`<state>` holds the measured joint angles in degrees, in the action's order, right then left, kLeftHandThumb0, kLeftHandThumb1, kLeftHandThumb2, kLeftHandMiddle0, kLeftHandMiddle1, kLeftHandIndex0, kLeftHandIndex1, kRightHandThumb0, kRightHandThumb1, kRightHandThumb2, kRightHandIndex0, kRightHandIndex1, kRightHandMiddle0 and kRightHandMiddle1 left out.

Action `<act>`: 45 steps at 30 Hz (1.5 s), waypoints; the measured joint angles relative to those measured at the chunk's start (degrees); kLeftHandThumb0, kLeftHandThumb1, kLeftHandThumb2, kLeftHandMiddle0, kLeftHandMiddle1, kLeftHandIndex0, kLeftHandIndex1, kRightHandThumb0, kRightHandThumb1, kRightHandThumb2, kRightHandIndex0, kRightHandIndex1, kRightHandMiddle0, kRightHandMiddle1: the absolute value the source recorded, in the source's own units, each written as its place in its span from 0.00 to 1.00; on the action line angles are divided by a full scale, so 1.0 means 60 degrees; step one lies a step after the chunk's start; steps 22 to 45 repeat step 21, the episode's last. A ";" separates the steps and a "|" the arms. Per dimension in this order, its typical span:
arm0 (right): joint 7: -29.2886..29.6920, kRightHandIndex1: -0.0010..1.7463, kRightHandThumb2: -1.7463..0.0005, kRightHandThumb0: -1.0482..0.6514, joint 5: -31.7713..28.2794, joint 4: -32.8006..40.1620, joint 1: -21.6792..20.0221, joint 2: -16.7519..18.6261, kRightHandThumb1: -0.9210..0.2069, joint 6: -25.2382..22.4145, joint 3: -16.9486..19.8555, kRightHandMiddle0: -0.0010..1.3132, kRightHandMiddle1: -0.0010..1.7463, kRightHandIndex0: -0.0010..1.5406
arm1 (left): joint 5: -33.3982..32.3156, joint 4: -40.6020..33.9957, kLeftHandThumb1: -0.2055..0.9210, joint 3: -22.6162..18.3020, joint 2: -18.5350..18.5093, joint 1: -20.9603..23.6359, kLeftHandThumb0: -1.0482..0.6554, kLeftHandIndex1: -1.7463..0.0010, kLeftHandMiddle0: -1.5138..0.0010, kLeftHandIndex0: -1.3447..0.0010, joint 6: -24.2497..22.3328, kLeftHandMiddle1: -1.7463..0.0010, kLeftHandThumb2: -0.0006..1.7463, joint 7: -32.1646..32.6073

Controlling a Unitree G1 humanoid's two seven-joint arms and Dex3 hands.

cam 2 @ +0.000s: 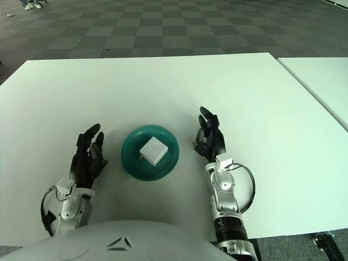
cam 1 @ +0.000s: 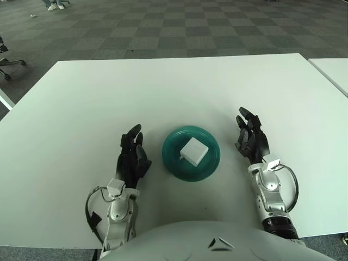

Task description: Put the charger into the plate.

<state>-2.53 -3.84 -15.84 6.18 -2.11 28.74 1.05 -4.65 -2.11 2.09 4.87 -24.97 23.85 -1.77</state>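
A white square charger (cam 1: 193, 151) lies inside a teal round plate (cam 1: 173, 161) on the white table, near its front. My left hand (cam 1: 133, 149) shows to the left of the plate, fingers spread and empty. My right hand (cam 1: 249, 135) shows to the right of the plate, fingers spread and empty. Neither hand touches the plate or the charger.
The white table (cam 1: 163, 92) stretches back from the plate. A second white table (cam 1: 333, 70) stands at the right with a gap between. Checkered grey carpet lies beyond. A chair base (cam 1: 8, 60) shows at the far left.
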 measured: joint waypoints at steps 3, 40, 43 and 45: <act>-0.0056 0.01 0.46 0.10 -0.0012 -0.0044 -0.0018 0.0000 0.00 0.0029 0.0016 0.00 0.37 0.13 | -0.0107 0.0003 1.00 0.0004 -0.0025 0.0001 0.09 0.52 0.77 1.00 -0.0001 0.98 0.55 -0.0093; -0.0293 0.01 0.45 0.09 -0.0028 -0.0205 -0.0106 0.0047 0.00 0.0156 0.0225 0.00 0.38 0.15 | -0.0183 -0.0016 1.00 0.0020 -0.0033 0.0002 0.09 0.53 0.78 1.00 -0.0042 0.99 0.55 -0.0155; -0.0293 0.01 0.45 0.09 -0.0028 -0.0205 -0.0106 0.0047 0.00 0.0156 0.0225 0.00 0.38 0.15 | -0.0183 -0.0016 1.00 0.0020 -0.0033 0.0002 0.09 0.53 0.78 1.00 -0.0042 0.99 0.55 -0.0155; -0.0293 0.01 0.45 0.09 -0.0028 -0.0205 -0.0106 0.0047 0.00 0.0156 0.0225 0.00 0.38 0.15 | -0.0183 -0.0016 1.00 0.0020 -0.0033 0.0002 0.09 0.53 0.78 1.00 -0.0042 0.99 0.55 -0.0155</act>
